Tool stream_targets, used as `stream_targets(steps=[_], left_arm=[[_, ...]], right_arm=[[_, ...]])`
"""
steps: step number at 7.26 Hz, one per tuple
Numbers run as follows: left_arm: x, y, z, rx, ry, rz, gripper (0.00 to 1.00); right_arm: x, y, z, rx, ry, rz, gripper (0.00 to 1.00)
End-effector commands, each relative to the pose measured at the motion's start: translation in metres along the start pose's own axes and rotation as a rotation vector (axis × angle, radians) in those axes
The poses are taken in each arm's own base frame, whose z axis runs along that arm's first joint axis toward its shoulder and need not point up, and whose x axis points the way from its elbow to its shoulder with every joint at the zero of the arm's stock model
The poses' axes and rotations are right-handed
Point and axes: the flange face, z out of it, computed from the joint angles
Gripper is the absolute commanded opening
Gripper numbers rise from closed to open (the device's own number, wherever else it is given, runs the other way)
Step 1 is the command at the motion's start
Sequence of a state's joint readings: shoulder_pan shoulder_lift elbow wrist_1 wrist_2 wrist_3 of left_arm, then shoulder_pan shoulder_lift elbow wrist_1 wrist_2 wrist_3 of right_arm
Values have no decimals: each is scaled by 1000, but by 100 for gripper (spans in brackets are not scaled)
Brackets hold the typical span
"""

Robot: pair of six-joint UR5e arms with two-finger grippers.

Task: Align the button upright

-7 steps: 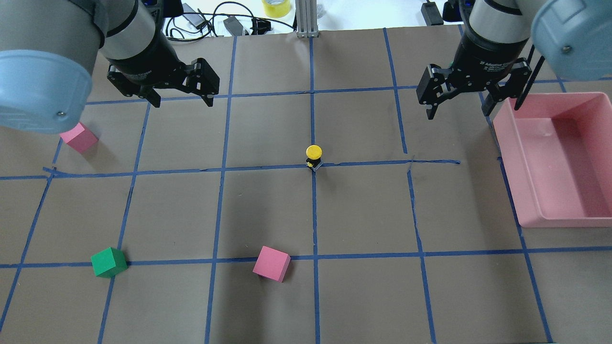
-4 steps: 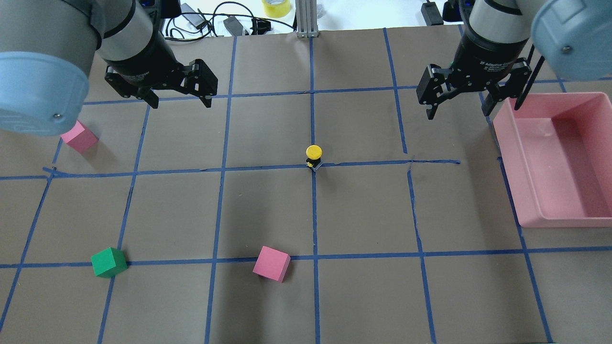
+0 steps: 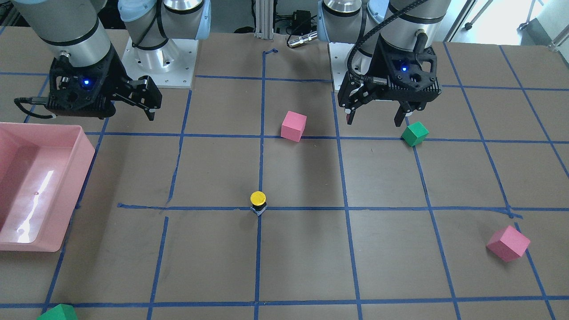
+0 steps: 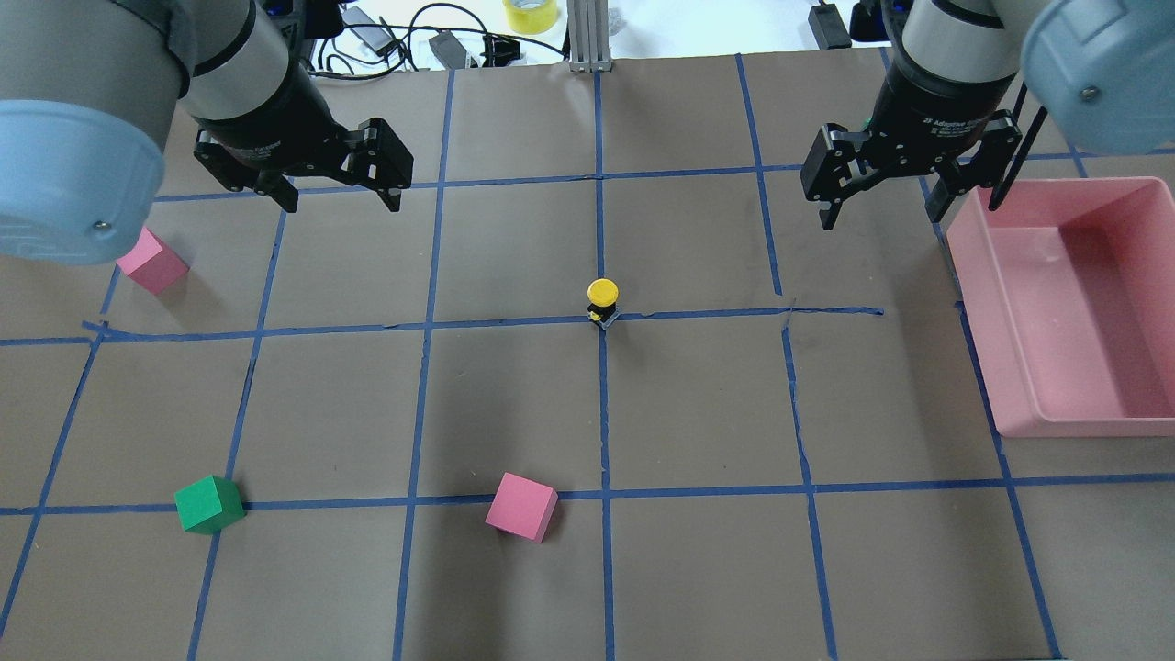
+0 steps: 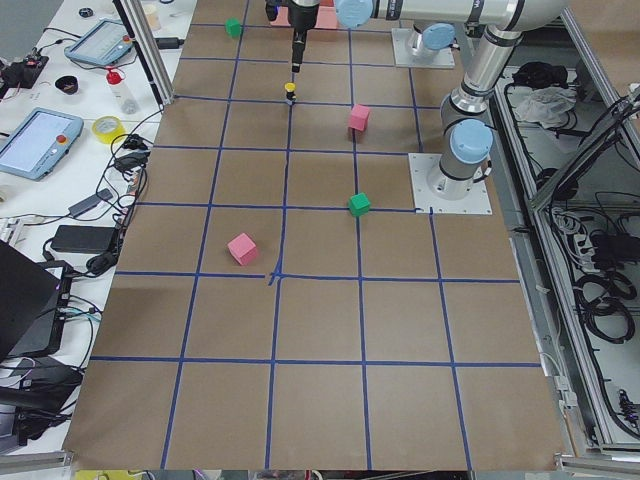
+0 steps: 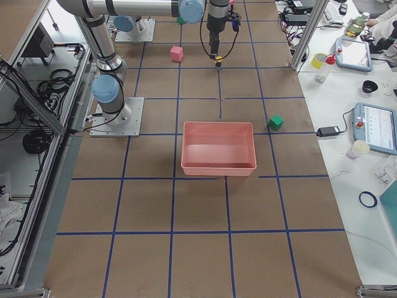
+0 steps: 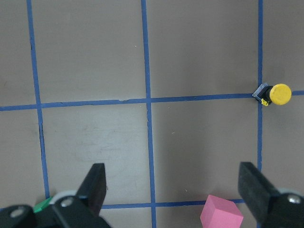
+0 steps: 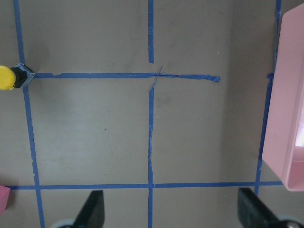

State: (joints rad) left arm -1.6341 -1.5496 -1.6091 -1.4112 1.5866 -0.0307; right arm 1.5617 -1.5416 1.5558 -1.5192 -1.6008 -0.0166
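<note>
Left pincer [image 4: 340, 195] drifted back slightly, it and right pincer [image 4: 881, 213] both spread empty; button [image 4: 602, 301] stands cap-up on the table's [image 4: 698, 413] centre tape cross, likely light, rigid, tippy, so grip the black body below the cap.

Yellow-capped button [image 4: 602, 299], pink bin [image 4: 1083, 426], blue-taped brown table [image 4: 698, 404].

Overhead view: button [image 4: 602, 301] at centre; tray [image 4: 1083, 427] at right edge; one cube [image 4: 151, 263] at left edge, one cube [image 4: 209, 504] lower left, one cube [image 4: 520, 507] lower centre.
</note>
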Motion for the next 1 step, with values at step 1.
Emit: stream_targets(steps=[1], left_arm=[[0,0,0,-1,0,1,100]], right_arm=[[0,0,0,0,-1,0,100]])
